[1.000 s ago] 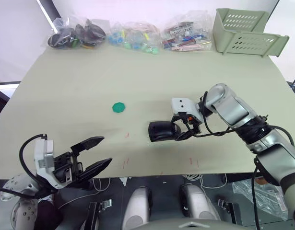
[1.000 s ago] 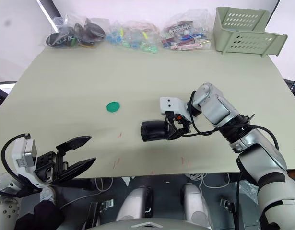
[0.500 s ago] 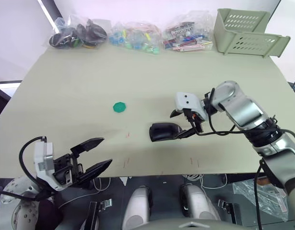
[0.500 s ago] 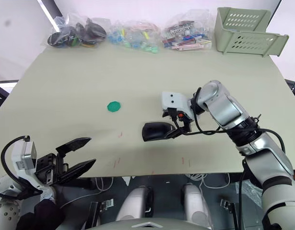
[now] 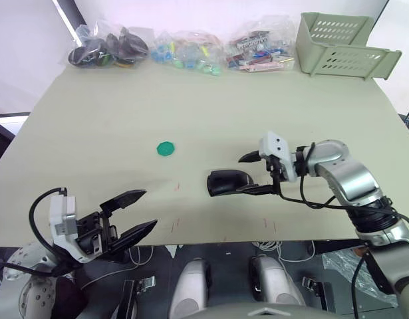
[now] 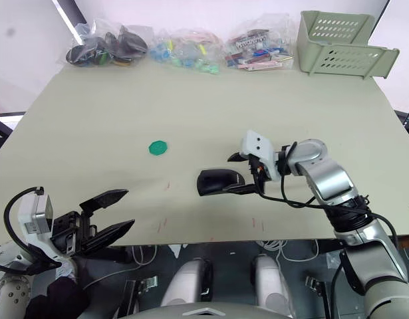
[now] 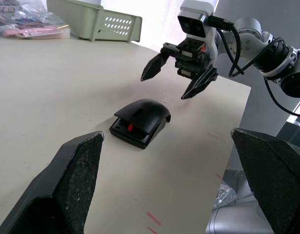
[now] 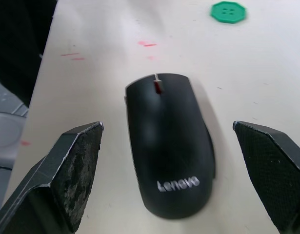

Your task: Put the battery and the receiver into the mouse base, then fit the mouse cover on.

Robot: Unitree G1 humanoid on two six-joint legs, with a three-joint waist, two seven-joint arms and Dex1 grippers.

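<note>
Mouse cover sits on the mouse base, the two together as one black mouse resting on the pale table a little toward four o'clock from the table's middle. In the right wrist view the shell carries a pale word mark near one end, and a red-edged scroll wheel shows at the other end. In the left wrist view the shell looks slightly raised at the wheel end, with a bit of red visible beneath it; whether it is fully seated I cannot tell.

Going left to right: the left gripper hangs at about seven o'clock of the table, off its near edge, fingers spread apart and holding nothing, well apart from the mouse. A green round disc lies on the table at roughly ten o'clock from the mouse, apart from it. The right gripper is just at three o'clock of the mouse, its two black fingers wide apart and pointing toward the mouse, with nothing between them; the lower fingertip is near the mouse's side but not clearly touching.

Along the far edge, at twelve o'clock, lie several clear bags of small parts, and a pale green basket stands at about one o'clock.
</note>
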